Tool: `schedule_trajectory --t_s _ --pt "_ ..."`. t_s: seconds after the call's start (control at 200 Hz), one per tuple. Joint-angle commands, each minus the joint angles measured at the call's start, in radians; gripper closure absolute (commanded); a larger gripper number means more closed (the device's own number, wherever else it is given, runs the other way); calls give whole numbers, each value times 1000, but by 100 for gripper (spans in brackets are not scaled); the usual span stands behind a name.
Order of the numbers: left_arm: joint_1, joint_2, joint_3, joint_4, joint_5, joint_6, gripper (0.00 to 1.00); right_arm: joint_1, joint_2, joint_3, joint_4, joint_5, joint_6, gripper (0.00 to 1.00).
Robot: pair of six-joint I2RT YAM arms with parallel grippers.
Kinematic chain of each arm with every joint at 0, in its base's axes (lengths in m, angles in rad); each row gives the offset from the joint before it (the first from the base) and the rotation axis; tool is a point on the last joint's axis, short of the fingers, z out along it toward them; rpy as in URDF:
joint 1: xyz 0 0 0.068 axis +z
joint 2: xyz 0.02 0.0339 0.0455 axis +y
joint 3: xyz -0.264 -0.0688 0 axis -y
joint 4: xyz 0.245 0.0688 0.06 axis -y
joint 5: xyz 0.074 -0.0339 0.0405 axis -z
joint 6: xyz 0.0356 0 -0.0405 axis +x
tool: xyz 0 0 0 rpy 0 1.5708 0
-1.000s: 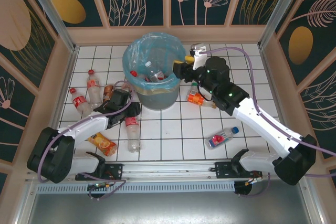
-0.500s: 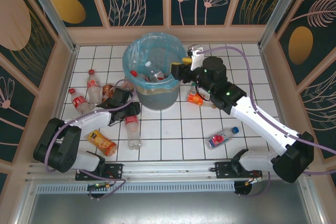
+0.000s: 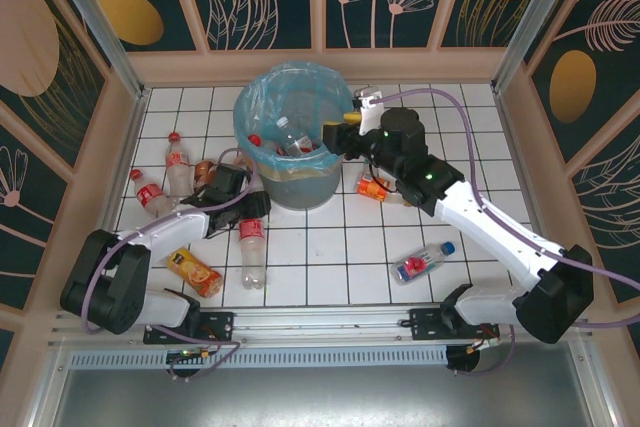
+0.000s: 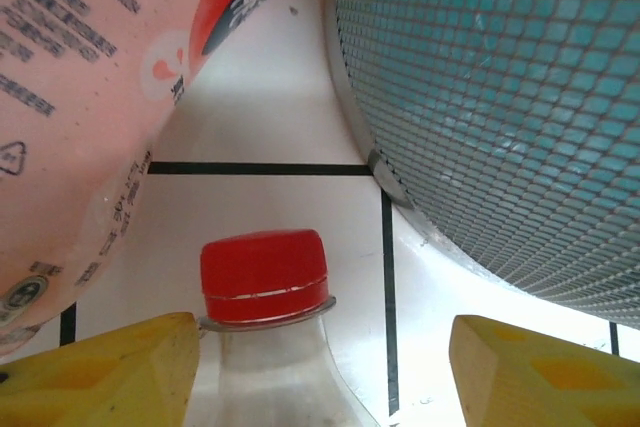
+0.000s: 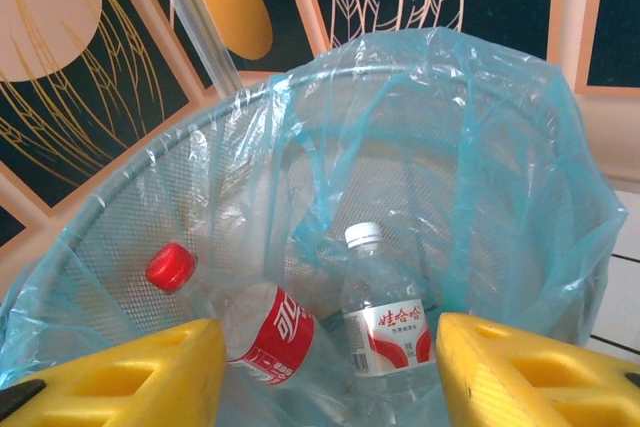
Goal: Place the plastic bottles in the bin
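Where the left gripper [image 4: 320, 335] lies low over the tiled surface [image 4: 270, 197], its two yellow fingers [image 4: 100, 372] stand wide apart, unclosed. Between them lies a clear bottle with a red cap [image 4: 264, 267], cap pointing forward. Its shoulder is just beside the left-hand finger and apart from the right-hand one. Ahead and to the left of the fingers is a pink-labelled bottle [image 4: 70, 97]. Ahead and to the right is the mesh wall of the bin [image 4: 500, 97], near the cap.

The right gripper [image 5: 320, 347] hovers at the bin rim with fingers spread and nothing between them. Ahead of and below the fingertips, inside the blue liner [image 5: 500, 147], lie a red-capped bottle [image 5: 250, 332] and a white-capped bottle [image 5: 385, 312], side by side. Behind this gripper, under its arm, an orange-labelled bottle [image 3: 372, 188] lies just beside the bin. Farther back toward the arm base lies a blue-capped bottle [image 3: 422, 264], well apart from the bin.
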Motion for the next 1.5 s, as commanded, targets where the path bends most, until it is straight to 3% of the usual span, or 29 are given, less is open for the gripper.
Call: schedule_trajectory --t_s 0.0,0.42,0.611,0.836,1.031,1.106,1.496 --pt "25 -1 17 -11 18 12 36 8 7 -3 29 -13 17 41" --pt "35 83 59 -4 43 39 44 12 -1 -8 17 -2 17 41" --pt "37 85 65 -25 31 53 62 16 1 -6 20 -5 17 41" --pt "37 72 66 -32 15 52 65 19 -10 -8 11 4 14 42" --pt "37 -15 60 -59 -7 56 66 20 -29 -15 7 14 11 41" --pt "37 -62 48 -74 -19 52 72 22 -34 -20 6 22 10 42" --pt "37 -257 -7 -128 -81 13 86 26 -34 -14 18 23 6 41"
